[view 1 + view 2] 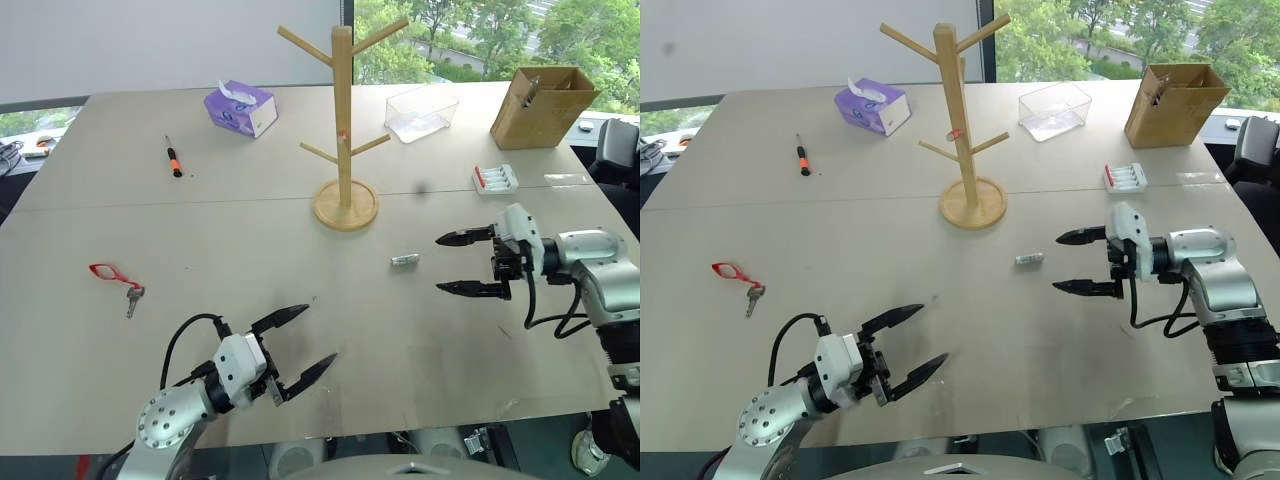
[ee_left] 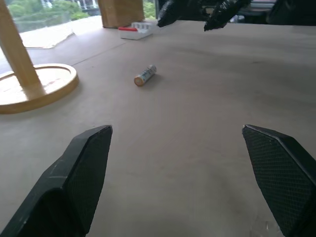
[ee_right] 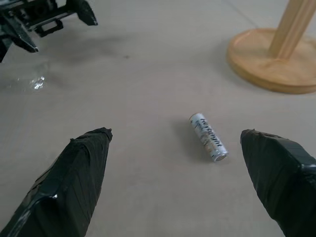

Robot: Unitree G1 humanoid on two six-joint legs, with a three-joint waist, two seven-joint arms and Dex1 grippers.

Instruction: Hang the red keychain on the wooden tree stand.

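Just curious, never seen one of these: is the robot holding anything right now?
Nothing. The left tool and right tool are both open and empty; the red keychain lies on the table.

My right gripper gapes wide over a battery, w/ the wooden tree stand base just beyond.

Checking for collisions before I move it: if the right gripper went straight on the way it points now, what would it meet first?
Probably the loose battery, lying on the table just ahead of the open right gripper; depth is unclear, so it might pass above it.
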